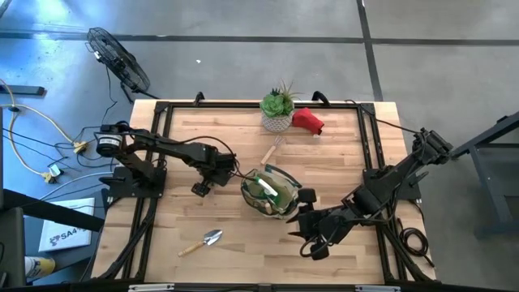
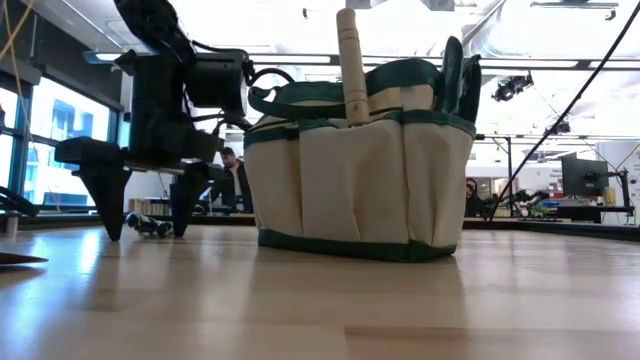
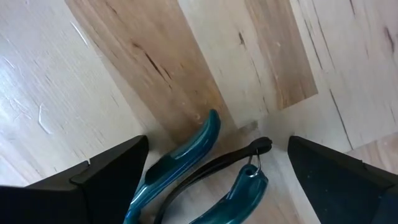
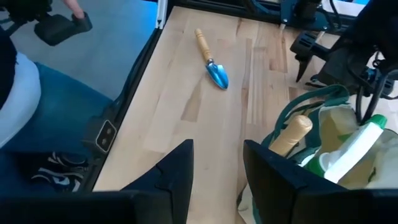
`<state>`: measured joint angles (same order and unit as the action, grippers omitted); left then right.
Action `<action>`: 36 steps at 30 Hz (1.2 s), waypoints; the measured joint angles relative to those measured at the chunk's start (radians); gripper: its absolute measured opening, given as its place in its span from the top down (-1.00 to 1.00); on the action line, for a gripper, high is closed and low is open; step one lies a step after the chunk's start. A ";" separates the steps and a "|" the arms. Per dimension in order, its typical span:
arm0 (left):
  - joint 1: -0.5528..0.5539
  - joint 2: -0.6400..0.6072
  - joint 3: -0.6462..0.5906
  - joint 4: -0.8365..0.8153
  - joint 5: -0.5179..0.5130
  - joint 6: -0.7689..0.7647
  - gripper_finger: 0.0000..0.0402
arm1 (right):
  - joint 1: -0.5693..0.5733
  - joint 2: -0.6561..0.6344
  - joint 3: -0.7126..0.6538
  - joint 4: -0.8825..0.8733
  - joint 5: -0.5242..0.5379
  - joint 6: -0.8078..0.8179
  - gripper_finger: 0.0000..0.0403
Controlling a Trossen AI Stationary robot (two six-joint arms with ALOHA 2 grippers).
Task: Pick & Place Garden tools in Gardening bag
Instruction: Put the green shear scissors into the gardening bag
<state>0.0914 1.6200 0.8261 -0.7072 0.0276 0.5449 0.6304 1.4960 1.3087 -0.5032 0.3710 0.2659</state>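
in bag (image 1: 272, 193): spray bottle (image 4: 351, 149), wooden-handled tool (image 4: 287, 137)
left out: trowel (image 1: 203, 241), red item (image 1: 308, 120)
left gripper (image 3: 211, 171): wide, over pruners (image 3: 205, 171)
right gripper (image 4: 217, 165): narrow gap, empty

Tan canvas bag (image 1: 272, 193) with dark green rim; teal-handled pruners (image 3: 199, 171); red soft item (image 1: 308, 121); pale wood-grain worktop (image 1: 243, 243).

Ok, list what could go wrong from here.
The left hand straddles the pruners, whose handles splay; closing may catch only one and twist them. The gardening bag already holds a wooden handle and spray bottle, so the pruners could snag going in. The right hand waits close by and might nudge it.
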 joint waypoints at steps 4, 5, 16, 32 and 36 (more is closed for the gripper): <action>0.000 0.001 0.000 -0.012 -0.021 0.000 -0.92 | 0.000 0.000 0.000 0.000 -0.008 0.003 0.34; -0.001 0.001 0.000 -0.019 -0.027 0.000 -0.92 | 0.000 0.000 0.000 0.000 -0.008 0.003 0.34; -0.001 0.002 0.000 -0.039 -0.045 0.031 -0.92 | 0.000 0.000 0.000 0.002 -0.008 0.003 0.34; 0.000 0.003 -0.001 -0.092 -0.093 0.271 -0.92 | 0.000 0.000 0.000 0.007 -0.033 0.025 0.34; 0.000 0.003 -0.003 -0.101 -0.120 0.355 -0.92 | 0.000 0.000 0.000 0.007 -0.033 0.025 0.34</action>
<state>0.0914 1.6230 0.8234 -0.8078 -0.0920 0.8995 0.6304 1.4960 1.3087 -0.4961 0.3378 0.2913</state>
